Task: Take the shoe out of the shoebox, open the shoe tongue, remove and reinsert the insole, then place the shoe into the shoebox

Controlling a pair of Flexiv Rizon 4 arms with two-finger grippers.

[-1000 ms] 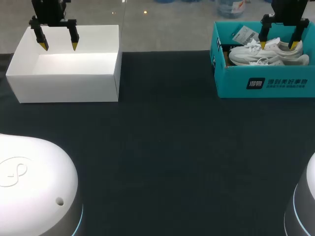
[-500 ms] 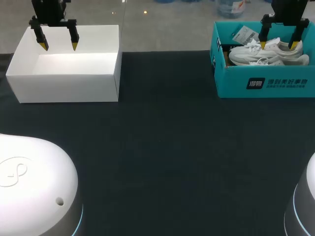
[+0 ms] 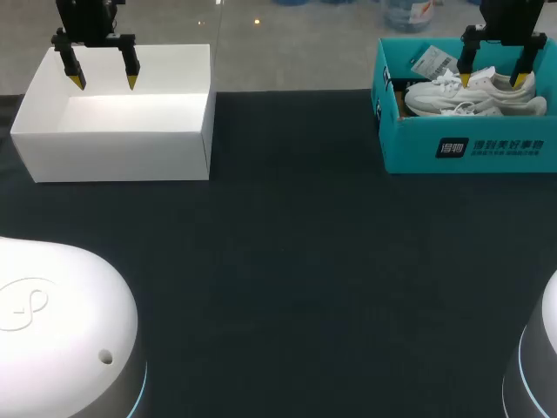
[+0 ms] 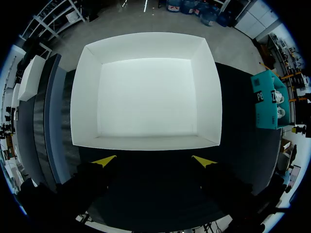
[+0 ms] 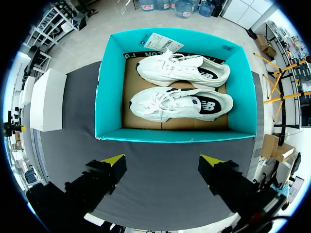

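shoe lies beside its twin in teal shoebox, judged light, soft upper over stiffer sole, best pinched at heel collar; right gripper hangs above, jaws wide apart, holding nothing.

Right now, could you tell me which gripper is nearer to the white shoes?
Right. The right gripper hovers over the shoes in the teal shoebox; the left gripper hovers over the white box.

tbl | dark matte top, cloth-like | fills most of head view | far edge straight | light even
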